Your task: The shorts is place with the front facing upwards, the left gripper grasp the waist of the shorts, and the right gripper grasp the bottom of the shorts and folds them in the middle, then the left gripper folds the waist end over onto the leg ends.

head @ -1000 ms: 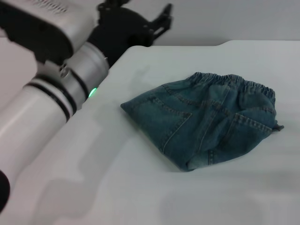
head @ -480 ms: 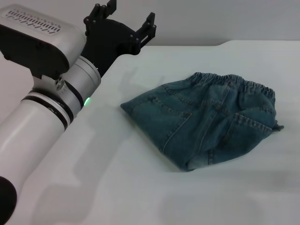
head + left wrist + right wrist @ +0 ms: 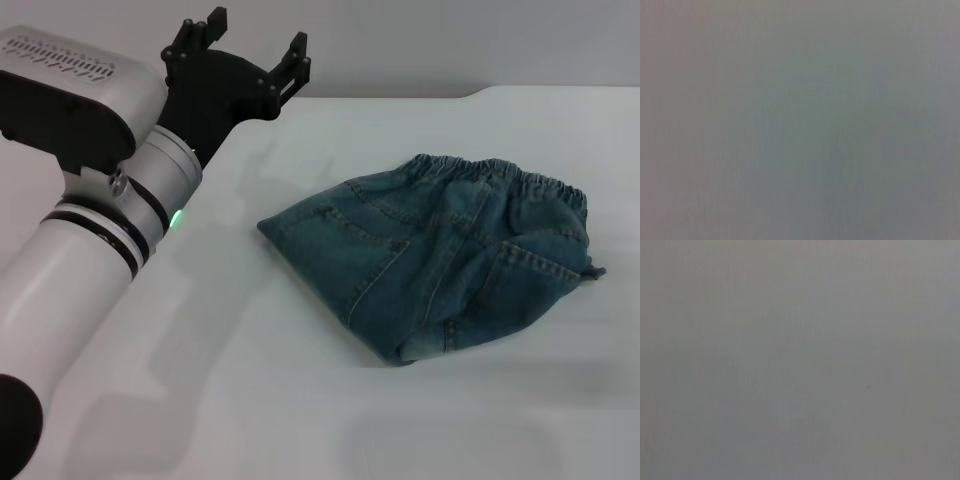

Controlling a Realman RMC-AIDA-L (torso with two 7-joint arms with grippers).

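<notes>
Denim is lying folded on the pale surface (image 3: 300,400), a little right of centre in the head view: the shorts (image 3: 435,260) are sitting in a compact bundle, already doubled over. The nearest part is a rounded fold edge; from there the cloth is running away and to the right, up to the waist (image 3: 500,175), whose puckered elastic band is forming the far edge. The long axis is lying slantwise, from the near-left corner toward the far right. The leg ends cannot be made out separately.

Farther back and well to the left, the left end effector (image 3: 250,55) is hovering at the far left edge of the surface, prongs spread wide, holding nothing. The shorts are lying to its right and nearer the robot, well apart from it. It is the only arm showing in the head view, so it is the closer one as far as can be judged; the right end effector is not visible anywhere. Both wrist views are giving only blank grey.

No brand, label or readable writing is showing.
</notes>
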